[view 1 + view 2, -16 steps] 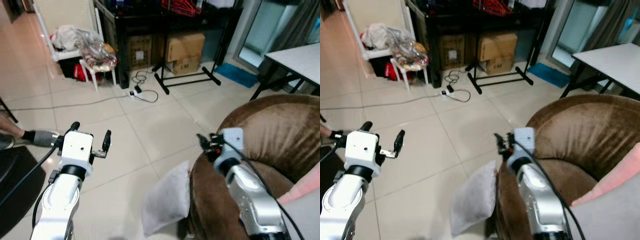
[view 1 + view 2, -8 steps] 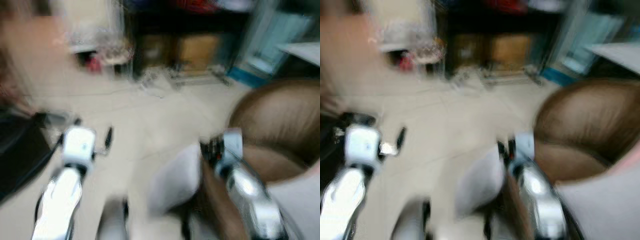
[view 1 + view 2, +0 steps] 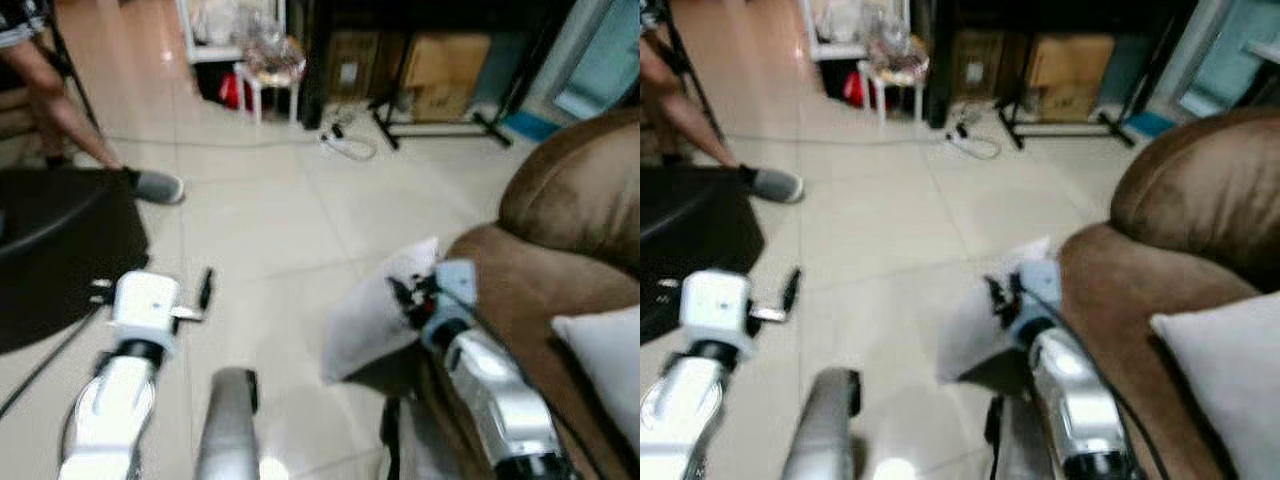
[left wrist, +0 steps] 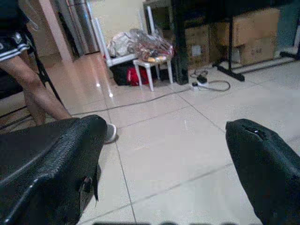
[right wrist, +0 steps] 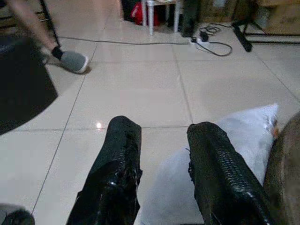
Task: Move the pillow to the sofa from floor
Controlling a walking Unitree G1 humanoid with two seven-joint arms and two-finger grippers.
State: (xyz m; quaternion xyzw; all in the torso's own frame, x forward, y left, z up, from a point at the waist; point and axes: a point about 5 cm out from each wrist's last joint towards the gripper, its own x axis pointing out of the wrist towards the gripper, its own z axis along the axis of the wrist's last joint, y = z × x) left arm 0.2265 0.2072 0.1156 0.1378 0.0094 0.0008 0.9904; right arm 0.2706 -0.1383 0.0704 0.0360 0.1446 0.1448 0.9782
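A pale grey pillow [image 3: 372, 312] stands on the tiled floor, leaning against the front of the brown sofa [image 3: 560, 215]. My right gripper [image 3: 408, 292] hovers at the pillow's upper edge, right beside the sofa arm. In the right wrist view its two black fingers [image 5: 119, 159] stand apart with nothing between them, and the pillow [image 5: 246, 136] lies just below and beyond them. My left gripper [image 3: 155, 284] is held out over bare tiles to the left, well away from the pillow. Its fingers [image 4: 262, 164] are spread wide and hold nothing.
A second light pillow [image 3: 605, 360] lies on the sofa seat. A person's leg and grey shoe [image 3: 155, 186] stand at the left by a black chair [image 3: 60, 235]. A power strip with cord [image 3: 345, 145], a stand, boxes [image 3: 440, 60] and a white stool [image 3: 265, 80] line the back.
The camera has swung and tipped downward after a blurred step. The pillow now sits closer under my right gripper, and more of a person's leg has come into view at the left.
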